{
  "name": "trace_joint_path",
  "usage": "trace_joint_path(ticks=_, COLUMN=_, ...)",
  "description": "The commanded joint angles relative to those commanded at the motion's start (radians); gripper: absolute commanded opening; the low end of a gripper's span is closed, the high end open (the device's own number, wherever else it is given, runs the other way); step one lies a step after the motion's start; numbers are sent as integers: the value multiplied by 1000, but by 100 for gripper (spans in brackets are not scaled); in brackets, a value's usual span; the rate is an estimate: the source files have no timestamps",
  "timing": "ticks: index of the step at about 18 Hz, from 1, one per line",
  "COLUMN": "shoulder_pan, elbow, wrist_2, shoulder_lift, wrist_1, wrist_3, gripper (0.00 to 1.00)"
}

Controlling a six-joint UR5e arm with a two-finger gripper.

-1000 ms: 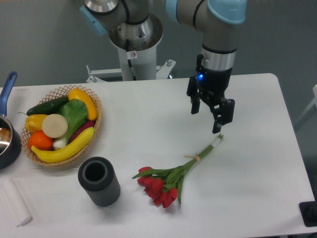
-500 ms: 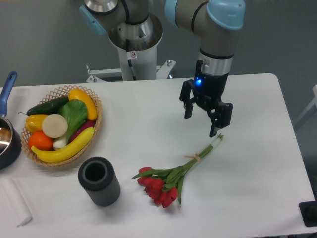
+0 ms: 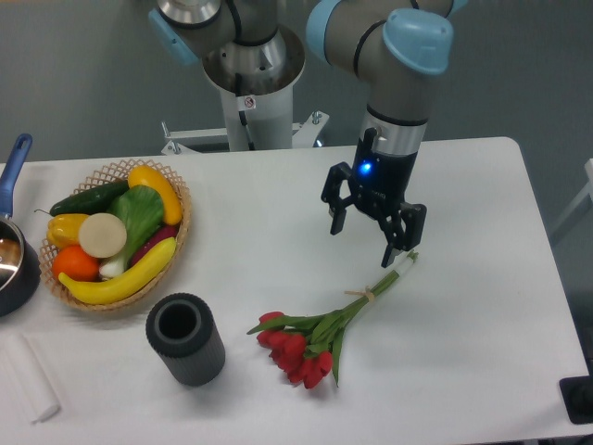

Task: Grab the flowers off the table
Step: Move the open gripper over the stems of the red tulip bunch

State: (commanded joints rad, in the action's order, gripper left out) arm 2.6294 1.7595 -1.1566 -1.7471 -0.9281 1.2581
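Below gripper (image 3: 363, 243), jaws spread, empty: flowers (image 3: 324, 330) on table (image 3: 482, 306), stem tips nearest.

Far left of the gripper (image 3: 363, 243), the saucepan (image 3: 16, 262) is cut by the frame edge. The arm's upper links run off the top. A dark object (image 3: 579, 398) at lower right is clipped and unidentifiable.

The flowers (image 3: 320, 336) are a bunch of red tulips with green leaves and long pale green stems, tied together near the middle. The bunch lies flat on the white worktop (image 3: 482, 306), in the lower centre of the frame. The red heads point to lower left, the stem ends to upper right.
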Motion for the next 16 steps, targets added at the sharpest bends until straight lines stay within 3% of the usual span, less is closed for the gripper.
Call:
trace_joint_path(ticks=2, shoulder_pan=-11, elbow=6, wrist_2=0, shoulder_lift=-2, wrist_1=6, wrist_3=-31, gripper=100)
trace_joint_path(ticks=6, shoulder_pan=-38, elbow=44, wrist_2=-14, shoulder_lift=-34, wrist_1=133, wrist_3=-29, gripper=100)
trace_joint_path(ticks=11, shoulder_pan=-54, elbow=51, wrist_2=-121, shoulder_lift=-86, wrist_1=143, wrist_3=-48, gripper=100)
trace_joint_path(ticks=16, shoulder_pan=-54, elbow=34, wrist_2=-136, shoulder_lift=-144, wrist_1=144, wrist_3=-31, gripper=100)
